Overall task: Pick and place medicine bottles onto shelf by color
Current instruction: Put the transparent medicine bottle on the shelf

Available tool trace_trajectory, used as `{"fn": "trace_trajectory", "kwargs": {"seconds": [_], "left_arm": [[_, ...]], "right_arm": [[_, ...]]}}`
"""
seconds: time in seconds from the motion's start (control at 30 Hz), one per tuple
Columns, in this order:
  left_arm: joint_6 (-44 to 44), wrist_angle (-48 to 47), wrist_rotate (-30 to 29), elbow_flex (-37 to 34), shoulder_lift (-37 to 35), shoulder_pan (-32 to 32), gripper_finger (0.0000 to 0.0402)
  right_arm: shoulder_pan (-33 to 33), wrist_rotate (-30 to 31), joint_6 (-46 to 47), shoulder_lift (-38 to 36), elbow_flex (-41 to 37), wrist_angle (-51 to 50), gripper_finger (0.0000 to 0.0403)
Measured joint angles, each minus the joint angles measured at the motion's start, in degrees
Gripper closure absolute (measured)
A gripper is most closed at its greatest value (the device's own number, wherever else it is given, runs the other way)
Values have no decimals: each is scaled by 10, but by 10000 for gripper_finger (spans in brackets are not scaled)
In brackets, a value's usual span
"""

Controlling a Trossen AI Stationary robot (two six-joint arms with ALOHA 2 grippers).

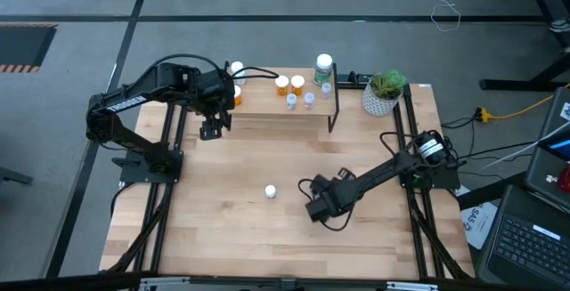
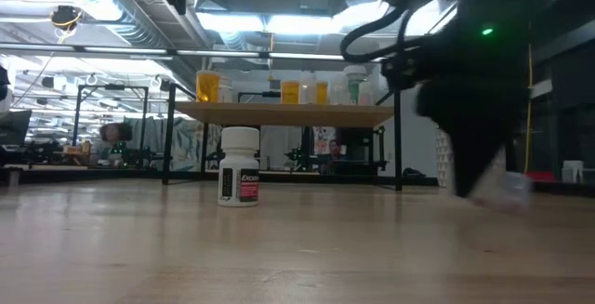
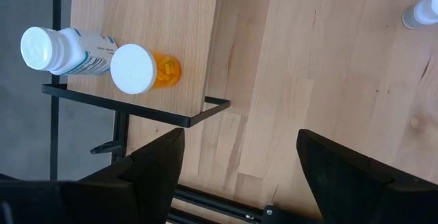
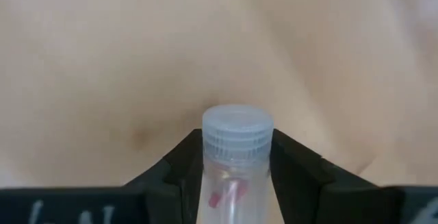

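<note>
A white pot with a green plant [image 1: 384,92] stands at the far right corner of the wooden counter [image 1: 267,238], beside the shelf [image 1: 267,113]. On the light-wood shelf with thin black legs stand orange bottles [image 1: 289,84], small clear bottles [image 1: 300,101] and a larger green-label bottle [image 1: 323,67]; at its left end stand one orange bottle [image 3: 145,69] and one white bottle [image 3: 60,50]. A white bottle [image 1: 271,191] stands alone on the open counter. The right claw [image 4: 236,159], low over the counter, is clenched on a clear ribbed-cap vial [image 4: 236,162]. The left claw [image 3: 239,159] hangs released at the shelf's left end.
</note>
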Motion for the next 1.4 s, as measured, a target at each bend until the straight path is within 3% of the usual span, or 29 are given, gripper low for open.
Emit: {"fn": "trace_trajectory", "kwargs": {"seconds": [0.1, 0.37, 0.53, 0.67, 0.87, 0.93, 1.03, 1.2, 1.4], "left_arm": [[0, 0, 0, 0, 0, 0, 123], [0, 0, 0, 0, 0, 0, 123], [16, 0, -2, 0, 0, 0, 123], [30, 0, -4, 0, 0, 0, 123], [37, 8, -4, 0, 0, 0, 123], [41, 7, -4, 0, 0, 0, 123], [41, 2, -4, 0, 0, 0, 123], [41, -10, -5, 0, 0, 0, 123], [41, -10, -5, 0, 0, 0, 123]], "right_arm": [[-10, 85, 7, 0, 9, -1, 263], [-38, 398, 15, -36, 45, 0, 263], [-70, 482, -7, -81, 45, 5, 264], [-105, 460, -104, -99, 45, 92, 264], [-167, 279, -382, -94, 45, 397, 264], [-186, 253, -435, -91, 45, 470, 264], [-209, 243, -497, -86, 45, 555, 264], [-241, 175, -553, -55, 45, 674, 264], [-264, 176, -578, -4, 44, 745, 264]]}}
